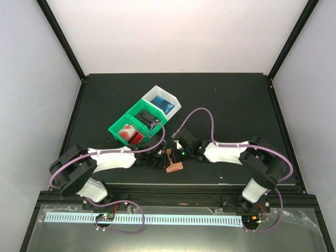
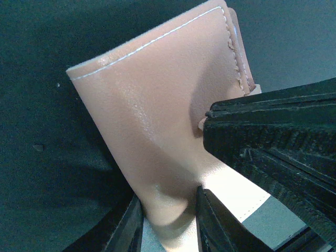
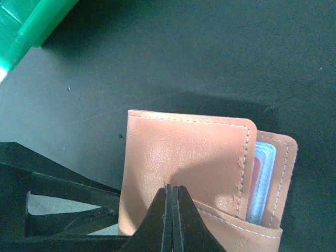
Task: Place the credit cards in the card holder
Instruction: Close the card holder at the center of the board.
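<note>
The card holder (image 3: 184, 152) is at the middle of the table's (image 1: 105, 105) near edge, with both arms meeting over it. My left gripper (image 2: 169, 202) is closing on one edge of it, and the tan cover runs up and away from between those fingers. My right gripper (image 3: 171, 190) is fully closed, its tips together against the cover's outer face. I cannot tell whether they only press on it or pinch a thin layer.

I judge this step to be opening the holder. To do it well I would hold the left grip firm and low so the leather does not slide. Then I would work the closed right tips toward the free stitched edge, where the cover overhangs the layer below, and lever it up slowly. Pushing down flat would only pin it shut.

The credit cards (image 1: 128, 134) lie in the green bin (image 3: 37, 26) toward the far side, well apart from the holder, so no card is in hand yet.

Much is hidden from me. In the top view the arms cover most of the holder. At its open edge I see a clear sleeve (image 3: 262, 173) with something reddish behind it, but I cannot say whether that is a card. The snap tab and the inner slots are out of sight.
</note>
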Motion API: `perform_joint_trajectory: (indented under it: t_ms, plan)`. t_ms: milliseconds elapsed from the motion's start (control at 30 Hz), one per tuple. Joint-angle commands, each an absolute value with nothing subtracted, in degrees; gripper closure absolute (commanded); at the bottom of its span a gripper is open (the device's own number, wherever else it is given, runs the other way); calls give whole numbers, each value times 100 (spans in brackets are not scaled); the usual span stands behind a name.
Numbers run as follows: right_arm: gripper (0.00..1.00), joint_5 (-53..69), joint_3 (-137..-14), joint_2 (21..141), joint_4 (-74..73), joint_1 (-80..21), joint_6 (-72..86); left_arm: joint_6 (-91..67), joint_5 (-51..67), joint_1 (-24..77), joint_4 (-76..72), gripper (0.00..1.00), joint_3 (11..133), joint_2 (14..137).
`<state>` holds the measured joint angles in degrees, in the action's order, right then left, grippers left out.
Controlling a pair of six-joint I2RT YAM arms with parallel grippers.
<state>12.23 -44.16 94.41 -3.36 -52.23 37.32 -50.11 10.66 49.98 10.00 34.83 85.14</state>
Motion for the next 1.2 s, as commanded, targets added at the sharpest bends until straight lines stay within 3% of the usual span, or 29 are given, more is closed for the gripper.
perform_joint_trajectory:
  t_ms: [0, 333, 1167]
  plan:
    - [99, 1983, -4065, 9900, -988, -5515, 3758, -4992, 960, 5062, 1261, 71, 3375, 8982]
    - [99, 1731, -3582, 9292, -777, -5529, 4086, -5028, 922, 5063, 1249, 72, 3340, 8989]
    - [99, 1927, -2285, 9643, 510, -5713, 4654, -5098, 905, 5062, 1174, 74, 3434, 9223]
